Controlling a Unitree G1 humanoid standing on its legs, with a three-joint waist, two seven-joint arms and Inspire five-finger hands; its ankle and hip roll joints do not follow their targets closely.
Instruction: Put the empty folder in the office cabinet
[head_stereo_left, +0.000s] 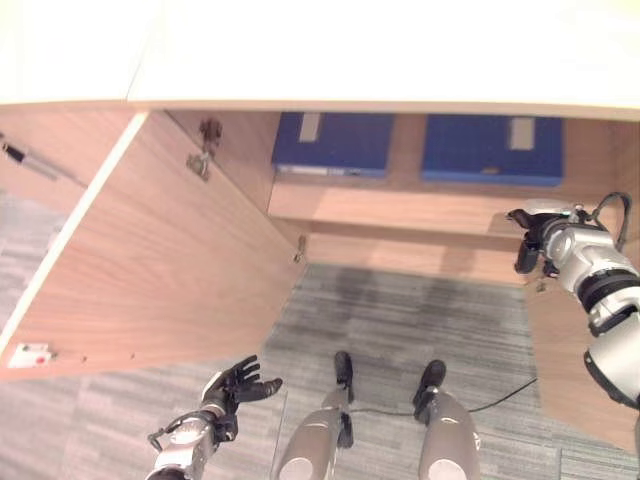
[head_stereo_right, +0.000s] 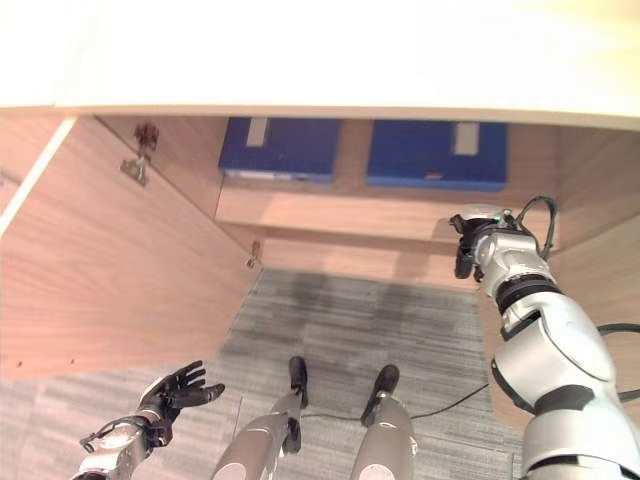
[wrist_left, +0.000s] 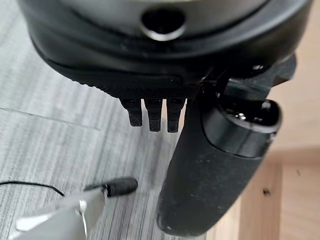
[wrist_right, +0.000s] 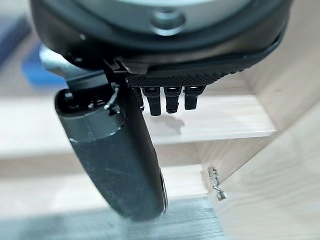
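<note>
Two blue folders (head_stereo_left: 333, 143) (head_stereo_left: 492, 148) lie flat on the cabinet shelf (head_stereo_left: 400, 208) | right robot hand (head_stereo_left: 530, 238) held empty, fingers relaxed, by the shelf's front edge | left robot hand (head_stereo_left: 238, 383) spread, low over the floor | judged: folder placed; right hand to be drawn straight back clear of the right door (head_stereo_left: 570, 350) before closing.

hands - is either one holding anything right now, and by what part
Nothing is held. The left hand hangs open over the floor; the right hand is open by the cabinet shelf.

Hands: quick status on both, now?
Left hand: open, fingers spread, holding nothing, low over the floor.
Right hand: open, empty, at the cabinet shelf.
</note>
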